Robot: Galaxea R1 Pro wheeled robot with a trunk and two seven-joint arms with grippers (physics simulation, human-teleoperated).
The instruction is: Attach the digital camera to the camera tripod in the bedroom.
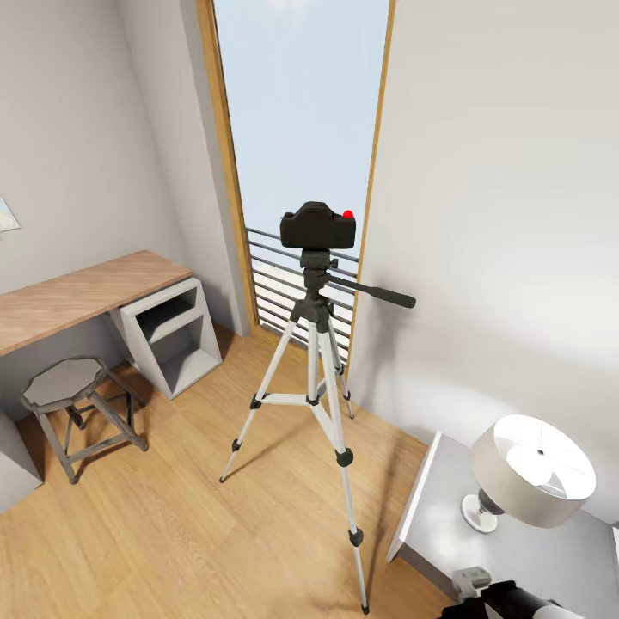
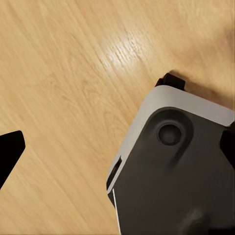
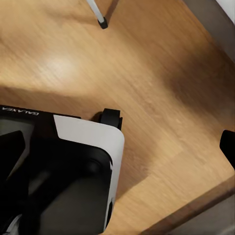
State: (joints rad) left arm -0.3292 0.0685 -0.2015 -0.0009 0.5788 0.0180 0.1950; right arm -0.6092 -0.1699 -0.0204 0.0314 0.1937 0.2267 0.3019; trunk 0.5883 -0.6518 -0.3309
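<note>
Head view first: digital camera [image 1: 317, 227], matte black, boxy and rigid with a red button, sits on the head of the camera tripod [image 1: 315, 361] before the tall wood-framed window [image 1: 297, 112]. It looks mounted already. I'd judge the camera light but fragile, best held by its body sides; the tripod's thin silver legs look tippy, so steady it low. Wood-topped desk [image 1: 82, 297], stool [image 1: 73, 404] and lamp [image 1: 529, 473] stand around.

Left wrist view: glossy plank floor [image 2: 63, 88] and robot base [image 2: 176, 171]; a dark fingertip at each edge suggests spread fingers.

Right wrist view: the same, plus one tripod foot [image 3: 102, 22].
</note>
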